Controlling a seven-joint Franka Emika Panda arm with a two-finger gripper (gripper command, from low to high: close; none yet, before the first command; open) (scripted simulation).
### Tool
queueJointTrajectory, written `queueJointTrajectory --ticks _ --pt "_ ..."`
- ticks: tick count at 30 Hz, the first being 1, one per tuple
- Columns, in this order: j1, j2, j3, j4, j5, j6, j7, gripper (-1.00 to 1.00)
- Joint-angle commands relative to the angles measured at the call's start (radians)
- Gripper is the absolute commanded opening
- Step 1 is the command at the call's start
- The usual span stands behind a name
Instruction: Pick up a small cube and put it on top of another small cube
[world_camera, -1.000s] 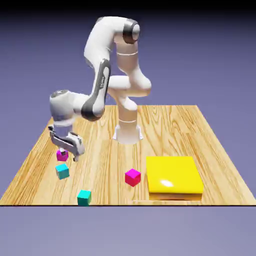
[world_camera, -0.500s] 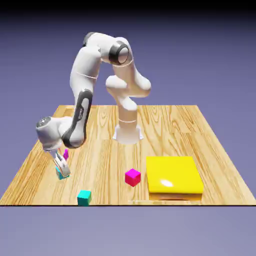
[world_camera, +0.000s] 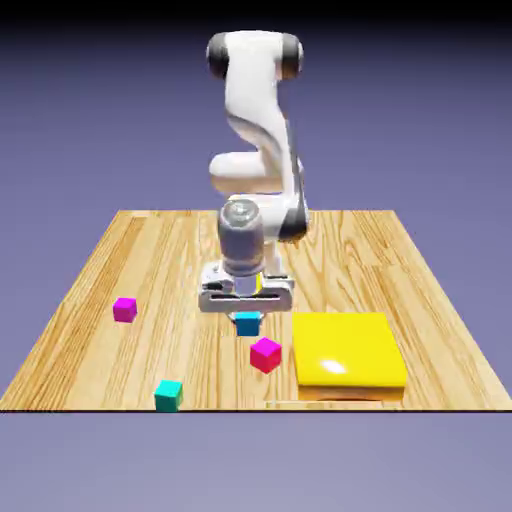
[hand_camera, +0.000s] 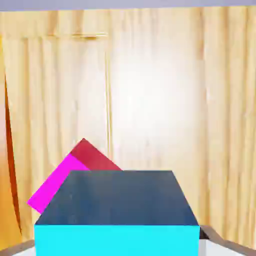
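My gripper (world_camera: 247, 316) is shut on the small cyan-blue cube (world_camera: 247, 323) and holds it just above the table near the middle. The hot-pink cube (world_camera: 265, 354) stands on the wood a little nearer the front edge and slightly toward the exterior view's right of the held cube. In the hand view the cyan-blue cube (hand_camera: 117, 215) fills the bottom between the fingers, and grey fingertips show at both bottom corners. Beyond it and to the left, the hot-pink cube (hand_camera: 75, 175) is partly covered.
A yellow slab (world_camera: 347, 350) lies at the exterior view's right, close beside the hot-pink cube. A purplish-magenta cube (world_camera: 124, 309) sits at the left, and a teal cube (world_camera: 168, 394) rests by the front edge. The robot's base (world_camera: 255, 265) stands behind the gripper.
The gripper closed on the cyan-blue cube at the table's left, lifted it and carried it to the middle, near the hot-pink cube. The other cubes stayed put.
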Motion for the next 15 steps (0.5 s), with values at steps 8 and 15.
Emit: queueJointTrajectory --ticks 8,15 --pt "-0.060 0.072 -0.004 -0.012 -0.004 0.084 0.003 -1.00" --pt "-0.060 0.103 -0.005 -0.016 -0.005 0.119 0.004 1.00"
